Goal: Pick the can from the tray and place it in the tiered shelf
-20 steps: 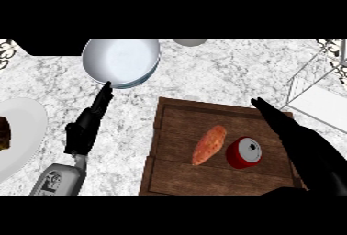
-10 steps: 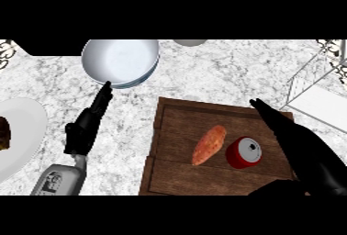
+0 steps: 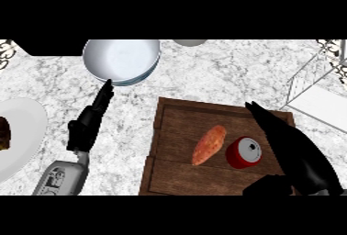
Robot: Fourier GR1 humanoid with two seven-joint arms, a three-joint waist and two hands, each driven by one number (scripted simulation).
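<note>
Comparing with a second ago, you see little change: your right hand (image 3: 296, 149) has crept slightly toward the red can (image 3: 243, 152), fingers straight, not yet curled round it. Can stands on the wooden tray (image 3: 177, 137), at 3 o'clock of the sweet potato (image 3: 209, 144). Left hand (image 3: 92, 120) rests open. Tiered shelf (image 3: 316, 94) at 1 o'clock awaits.

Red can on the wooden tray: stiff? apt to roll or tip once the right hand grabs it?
The red cylindrical can looks rigid metal, so it probably won't deform in the right hand. It stands upright on the brown wooden tray, silver top up; a sideways nudge may tip it, and then it would likely roll. Its smooth round wall could be slippery. The orange sweet potato lies close beside it.
</note>
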